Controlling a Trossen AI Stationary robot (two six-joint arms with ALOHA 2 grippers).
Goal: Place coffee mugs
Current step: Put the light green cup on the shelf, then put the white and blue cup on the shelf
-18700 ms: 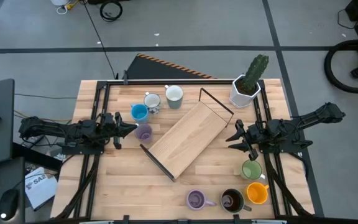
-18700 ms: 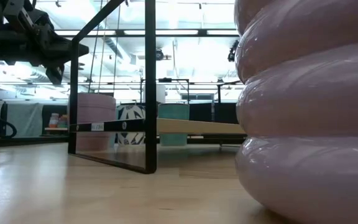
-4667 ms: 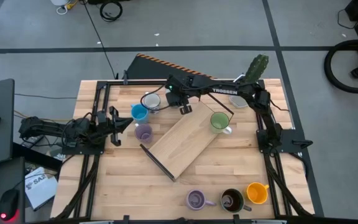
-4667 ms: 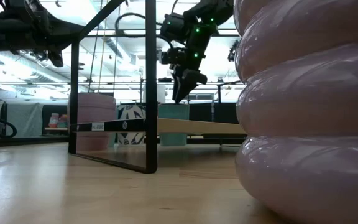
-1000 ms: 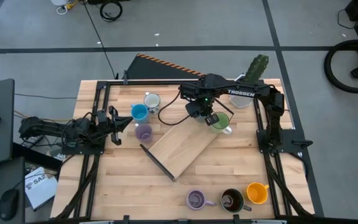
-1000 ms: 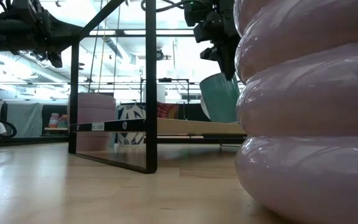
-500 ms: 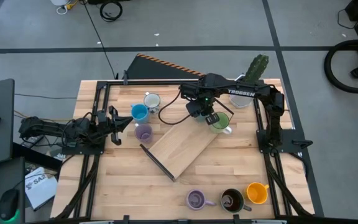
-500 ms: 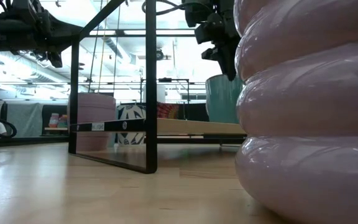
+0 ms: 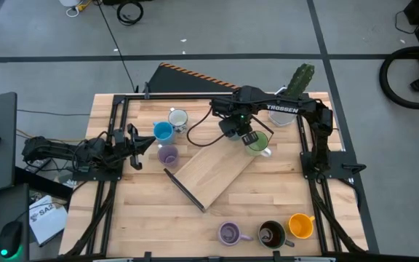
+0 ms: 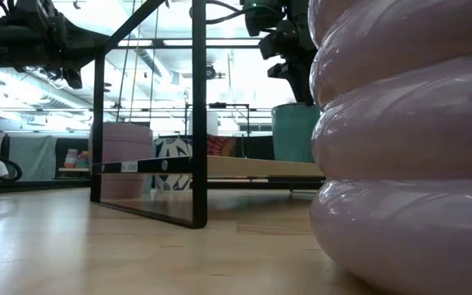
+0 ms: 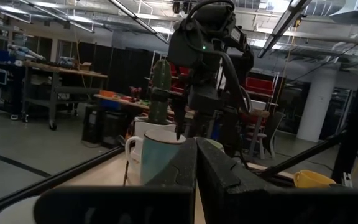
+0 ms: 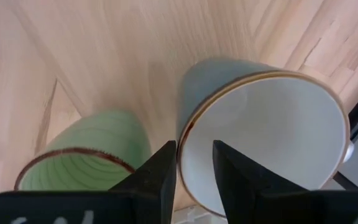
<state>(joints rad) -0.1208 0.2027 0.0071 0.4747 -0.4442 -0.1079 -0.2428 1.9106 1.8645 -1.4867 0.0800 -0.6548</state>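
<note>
Mugs: 8 total. On table (image 9: 140,211), L to R:

- L cluster of 3: blue mug (image 9: 163,131), patterned white mug (image 9: 178,118), lavender mug (image 9: 167,154), all near each other, just L of wooden tray (image 9: 209,167).
- 2 on the tray's far R end: grey-white mug (image 12: 266,124) and green mug (image 9: 256,143), upright, side by side, touching or nearly so.
- Front edge, row of 3: 2nd lavender mug (image 9: 229,233), dark brown mug (image 9: 271,234), orange mug (image 9: 300,225).

Grippers, 2:

- left gripper (image 9: 147,143) hovers at L side, pointing at the L cluster. Fingers pressed together w/ nothing between.
- right gripper (image 9: 243,135) is over the tray's R end, directly above the grey-white mug. Wrist view: fingers (image 12: 160,177) astride the mug's rim, 1 outside, 1 inside. Rim lies against the outer finger w/ a gap to the inner one, so parted, not clamping.

Others: 1 tray, lying diagonally, w/ black wire frame at both ends. 1 cactus pot (image 9: 301,76) at far R corner, partly covered by the R arm. Low view: 2nd lavender mug sits right at the lens and blocks the R third.
</note>
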